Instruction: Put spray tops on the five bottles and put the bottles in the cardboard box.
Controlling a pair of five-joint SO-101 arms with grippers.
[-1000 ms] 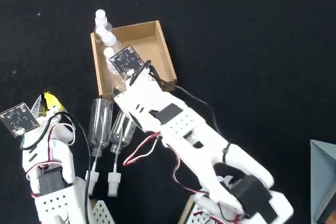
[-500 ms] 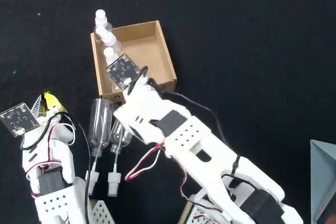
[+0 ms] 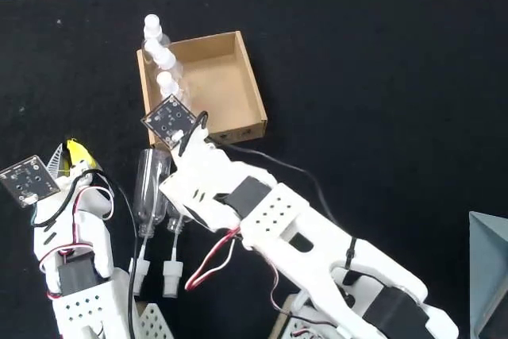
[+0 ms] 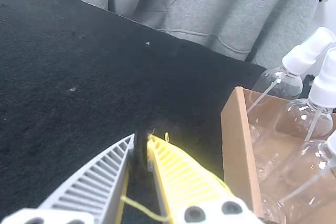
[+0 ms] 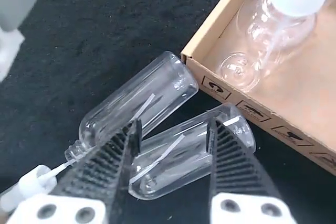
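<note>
Right claw (image 5: pixel 174 127) sits just off the near wall of the box (image 3: pixel 252 89). Its jaws are partly open above the inner bottle (image 5: pixel 181 153), which lies on its side on the table. One finger (image 5: pixel 105 174) is above the gap between this bottle and the outer bottle (image 5: pixel 136 100), which lies alongside it. The other finger is over the inner bottle. We cannot tell whether either finger touches the plastic, and nothing is clamped. Both loose bottles have their bases toward the box's near wall and their necks pointing away from it. Their two spray tops (image 3: pixel 155 278) lie unseated on the table beyond the necks, farther from the box, and a thin tube runs from each top into its bottle. Three capped bottles (image 3: pixel 163 57) are inside the box in a row along its left wall. The farthest cap pokes past the box's far left corner. Left claw (image 4: pixel 140 140) is off the box's near left corner and apart from it. Its fingertips are almost together with only a thin slit between them, and it holds nothing.
</note>
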